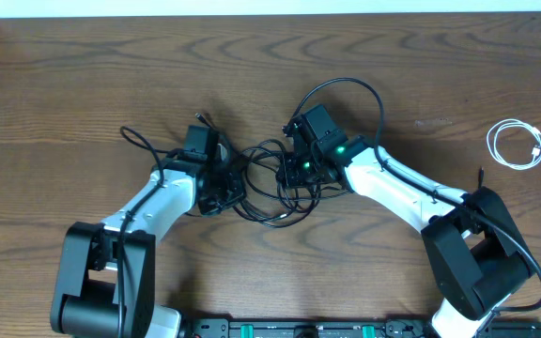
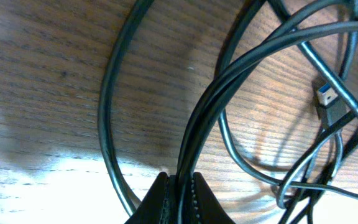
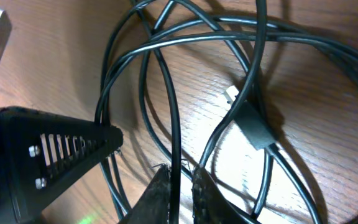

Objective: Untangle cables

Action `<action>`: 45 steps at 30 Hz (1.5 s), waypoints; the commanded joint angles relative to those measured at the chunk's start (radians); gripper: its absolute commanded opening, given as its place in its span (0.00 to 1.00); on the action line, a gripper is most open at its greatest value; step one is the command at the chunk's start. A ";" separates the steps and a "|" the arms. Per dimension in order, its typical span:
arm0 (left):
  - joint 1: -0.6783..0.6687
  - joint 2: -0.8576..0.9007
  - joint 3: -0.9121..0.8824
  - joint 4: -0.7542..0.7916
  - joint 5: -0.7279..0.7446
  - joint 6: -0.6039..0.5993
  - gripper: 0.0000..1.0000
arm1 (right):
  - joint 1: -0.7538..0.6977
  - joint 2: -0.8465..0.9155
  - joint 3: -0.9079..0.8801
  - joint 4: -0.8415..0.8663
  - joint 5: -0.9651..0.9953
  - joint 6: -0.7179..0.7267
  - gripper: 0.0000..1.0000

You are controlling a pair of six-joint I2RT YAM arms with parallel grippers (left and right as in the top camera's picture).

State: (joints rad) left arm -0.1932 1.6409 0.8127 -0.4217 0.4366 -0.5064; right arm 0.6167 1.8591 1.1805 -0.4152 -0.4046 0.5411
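- Evidently both arms meet at the black cables (image 1: pixel 269 192) knotted in the middle of the table (image 1: pixel 64 75), probably to draw loops apart.
- Left gripper (image 2: pixel 179 190) is clenched on two black strands.
- Right gripper (image 3: pixel 180 186) straddles one strand with its tips barely parted; whether it grips is unclear.
- White cable (image 1: pixel 517 145) lies coiled well apart, at the far right.

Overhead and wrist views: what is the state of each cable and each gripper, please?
black cables, tangled together between the grippers.
white cable, coiled, apart from the tangle.
left gripper, shut on black cables.
right gripper, jaws narrow around one black strand; grip unclear.
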 commanded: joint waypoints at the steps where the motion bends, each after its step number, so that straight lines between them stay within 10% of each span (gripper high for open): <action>1: 0.021 0.011 -0.005 -0.008 0.053 0.043 0.08 | -0.001 0.017 0.002 0.016 -0.071 -0.031 0.16; 14: 0.020 0.011 -0.005 -0.007 0.050 0.043 0.08 | 0.002 0.074 0.002 0.032 -0.219 -0.079 0.38; 45: 0.020 0.011 -0.005 -0.008 0.050 0.043 0.08 | 0.024 0.157 -0.011 0.113 -0.357 -0.256 0.23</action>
State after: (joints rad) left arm -0.1768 1.6409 0.8127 -0.4229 0.4732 -0.4747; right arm 0.6334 1.9816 1.1801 -0.3061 -0.7662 0.3092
